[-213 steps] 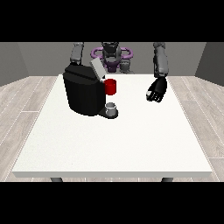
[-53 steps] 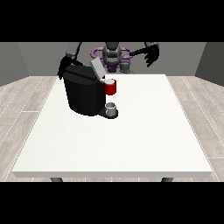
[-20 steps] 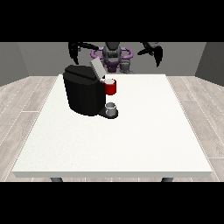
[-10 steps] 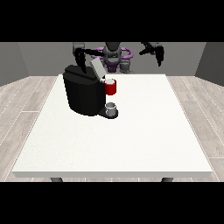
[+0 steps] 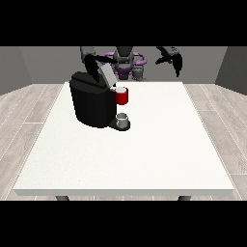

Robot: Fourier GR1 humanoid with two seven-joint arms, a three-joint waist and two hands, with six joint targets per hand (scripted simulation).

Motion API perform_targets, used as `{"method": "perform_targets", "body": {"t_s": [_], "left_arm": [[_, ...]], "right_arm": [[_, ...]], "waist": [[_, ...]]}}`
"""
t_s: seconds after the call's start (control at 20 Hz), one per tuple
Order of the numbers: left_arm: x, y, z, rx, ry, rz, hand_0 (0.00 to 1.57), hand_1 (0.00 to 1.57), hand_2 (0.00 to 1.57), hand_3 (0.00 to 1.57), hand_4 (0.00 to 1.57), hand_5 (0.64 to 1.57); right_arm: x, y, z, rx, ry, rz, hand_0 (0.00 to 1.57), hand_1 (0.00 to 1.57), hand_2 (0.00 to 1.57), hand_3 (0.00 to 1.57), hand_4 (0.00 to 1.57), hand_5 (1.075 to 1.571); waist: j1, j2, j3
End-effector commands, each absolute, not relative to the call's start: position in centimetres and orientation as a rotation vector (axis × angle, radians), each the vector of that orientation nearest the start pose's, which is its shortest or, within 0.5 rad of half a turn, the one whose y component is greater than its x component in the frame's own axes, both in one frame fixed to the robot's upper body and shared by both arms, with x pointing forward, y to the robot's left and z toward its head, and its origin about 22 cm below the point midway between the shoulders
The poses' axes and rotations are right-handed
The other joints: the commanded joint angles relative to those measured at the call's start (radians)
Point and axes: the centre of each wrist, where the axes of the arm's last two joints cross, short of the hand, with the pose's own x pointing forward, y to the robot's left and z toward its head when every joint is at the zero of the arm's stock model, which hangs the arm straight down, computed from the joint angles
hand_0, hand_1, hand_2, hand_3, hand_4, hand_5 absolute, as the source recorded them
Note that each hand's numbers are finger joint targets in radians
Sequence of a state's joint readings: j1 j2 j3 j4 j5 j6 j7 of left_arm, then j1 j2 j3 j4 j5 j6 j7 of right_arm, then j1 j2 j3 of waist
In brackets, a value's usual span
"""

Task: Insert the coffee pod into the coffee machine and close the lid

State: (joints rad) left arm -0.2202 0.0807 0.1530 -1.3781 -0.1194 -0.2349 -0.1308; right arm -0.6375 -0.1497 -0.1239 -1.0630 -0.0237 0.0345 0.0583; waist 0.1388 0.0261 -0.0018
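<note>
In the front view, the coffee machine (image 5: 91, 103) stood on the counter (image 5: 144, 154), a red thing at the machine (image 5: 122, 96) on its front. Above it, the robot hand at the view's left (image 5: 90, 65) touched the raised lid (image 5: 107, 75); the robot hand at the view's right (image 5: 177, 62) hung well apart. I cannot tell either's finger state.

the hand at the view's right (image 5: 176, 61), which hung low beside the table's far right edge ten seconds back, is now raised well above the table at the far right, fingers pointing down. the hand at the view's left (image 5: 90, 66) has come up from behind the coffee machine (image 5: 91, 101) to above its top, just beside its grey lid (image 5: 107, 76), which stands tilted up.
</note>
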Motion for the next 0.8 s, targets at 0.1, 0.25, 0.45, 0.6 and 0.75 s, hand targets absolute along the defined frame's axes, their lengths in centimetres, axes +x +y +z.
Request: {"method": "perform_targets", "body": {"t_s": [0.1,0.25,0.45,0.6,0.75], "left_arm": [[29.1,25.9,1.5,0.021,-1.679,-0.263,0.00,0.00,0.00,0.00,0.35,1.571],[30.1,26.9,2.8,-0.001,-1.739,-0.271,0.00,0.00,0.00,0.00,0.36,1.571],[29.8,27.1,2.0,0.006,-1.669,-0.279,0.00,0.00,0.00,0.00,0.41,1.571],[30.2,26.3,3.8,-0.018,-1.707,-0.321,0.00,0.00,0.00,0.00,0.33,1.571],[30.6,24.5,3.9,-0.030,-1.727,-0.341,0.00,0.00,0.00,0.00,0.38,1.571]], "right_arm": [[40.6,-22.0,10.2,-0.030,-1.614,0.186,0.00,0.00,0.00,0.00,0.20,1.571],[40.9,-20.6,10.7,-0.049,-1.693,0.231,0.00,0.00,0.00,0.00,0.20,1.571],[41.2,-18.9,12.8,-0.046,-1.662,0.336,0.00,0.00,0.00,0.00,0.12,1.571],[41.8,-20.1,13.6,-0.082,-1.709,0.299,0.00,0.00,0.00,0.00,0.11,1.571],[42.4,-17.7,16.4,-0.070,-1.729,0.329,0.00,0.00,0.00,0.00,0.00,1.571]], "waist": [[0.023,0.031,0.0017],[0.037,0.088,0.0016],[0.027,0.033,0.0014],[0.083,0.061,0.0019],[0.100,0.072,0.0015]]}}
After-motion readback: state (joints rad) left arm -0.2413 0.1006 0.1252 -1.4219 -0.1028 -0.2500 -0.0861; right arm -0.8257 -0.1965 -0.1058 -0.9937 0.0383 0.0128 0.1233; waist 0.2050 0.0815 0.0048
